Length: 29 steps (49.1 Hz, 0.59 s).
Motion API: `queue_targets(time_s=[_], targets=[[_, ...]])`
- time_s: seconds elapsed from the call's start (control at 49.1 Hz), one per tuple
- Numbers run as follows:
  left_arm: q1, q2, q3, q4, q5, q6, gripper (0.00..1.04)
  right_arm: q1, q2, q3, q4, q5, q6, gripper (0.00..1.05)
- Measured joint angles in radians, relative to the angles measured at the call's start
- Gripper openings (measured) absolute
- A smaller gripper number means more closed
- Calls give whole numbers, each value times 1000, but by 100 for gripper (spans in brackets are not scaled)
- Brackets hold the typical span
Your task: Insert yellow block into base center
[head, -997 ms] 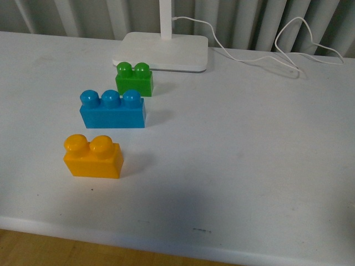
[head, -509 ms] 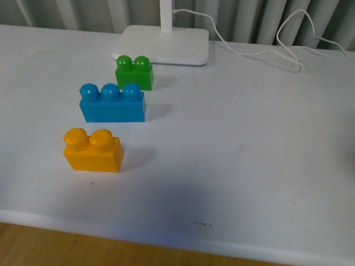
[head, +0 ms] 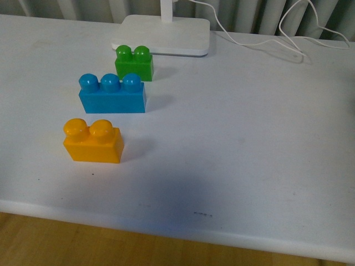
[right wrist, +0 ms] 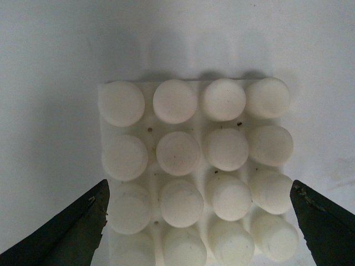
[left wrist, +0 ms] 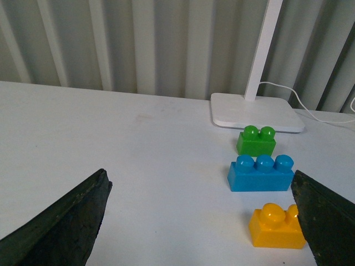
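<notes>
The yellow block stands upright on the white table at the front left; it also shows in the left wrist view. My left gripper is open and empty, low over the table, with the yellow block well ahead of its fingertips. The white studded base fills the right wrist view. My right gripper is open and empty directly above it, its fingers no wider apart than the base. The base and both grippers are out of the front view.
A blue three-stud brick stands behind the yellow block, and a green two-stud brick behind that. A white lamp foot with a cable lies at the back. The table's front edge is near.
The front view has shifted: the bricks and lamp foot sit a little higher in the picture than before. The bricks have not moved relative to one another.
</notes>
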Motion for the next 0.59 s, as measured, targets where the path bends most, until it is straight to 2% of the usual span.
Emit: queue_targets(time_s=[0.59], targets=[[0,0,0,0,0,0,98,-112,103,106,-101,-78,-45,95]])
